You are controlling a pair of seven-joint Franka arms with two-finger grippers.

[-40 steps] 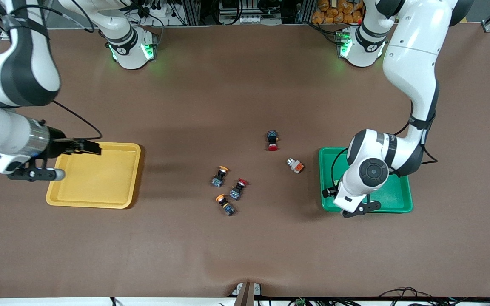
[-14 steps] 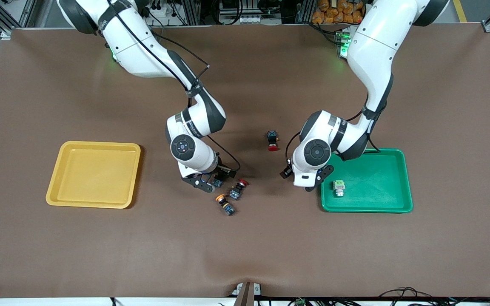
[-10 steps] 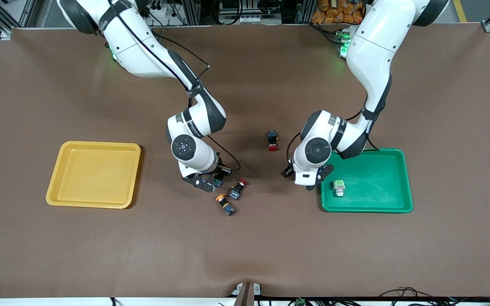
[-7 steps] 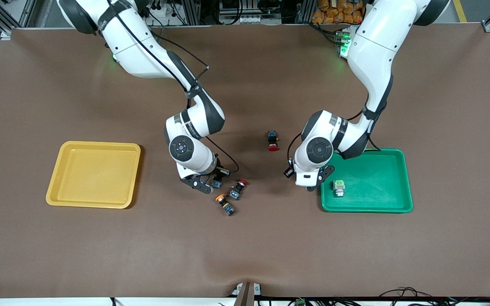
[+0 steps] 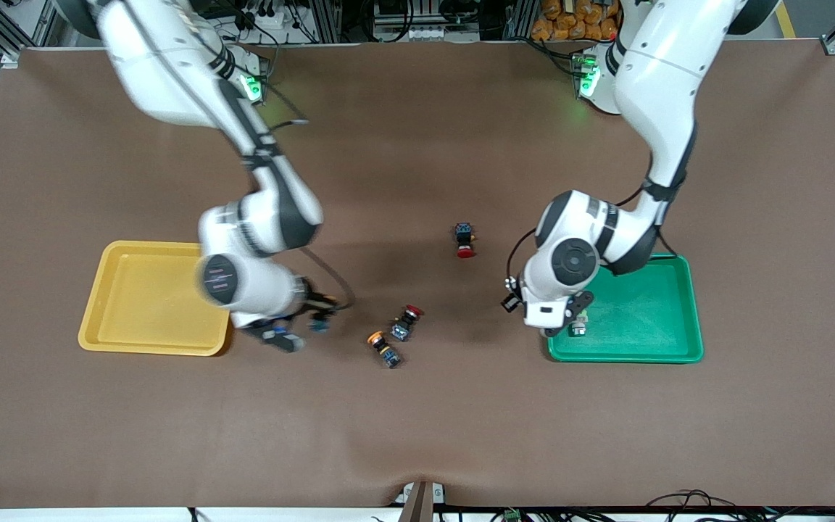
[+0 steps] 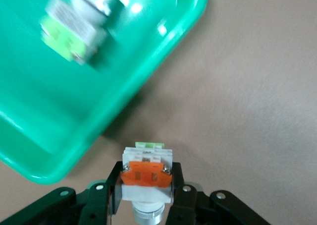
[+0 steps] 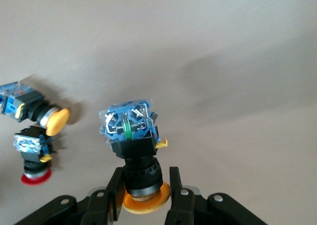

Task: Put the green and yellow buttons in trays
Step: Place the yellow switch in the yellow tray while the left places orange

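Note:
My right gripper point(image 5: 300, 324) is shut on a yellow-capped black button point(image 7: 134, 150) and holds it over the table just beside the yellow tray point(image 5: 120, 290). A second yellow-capped button point(image 5: 384, 347) lies mid-table and also shows in the right wrist view point(image 7: 34, 113). My left gripper point(image 5: 568, 319) is shut on a white button with an orange block point(image 6: 146, 178), above the table at the rim of the green tray point(image 5: 642, 312). A white button with a light-green block point(image 6: 74, 34) lies in that tray, mostly hidden in the front view.
A red-capped black button point(image 5: 405, 322) lies next to the loose yellow-capped one, and shows in the right wrist view point(image 7: 32, 155). Another red-capped button point(image 5: 464, 241) lies farther from the front camera, mid-table.
My right gripper has lifted a yellow-capped button from the cluster and swung it toward the yellow tray. My left gripper has moved with the white button toward the green tray.

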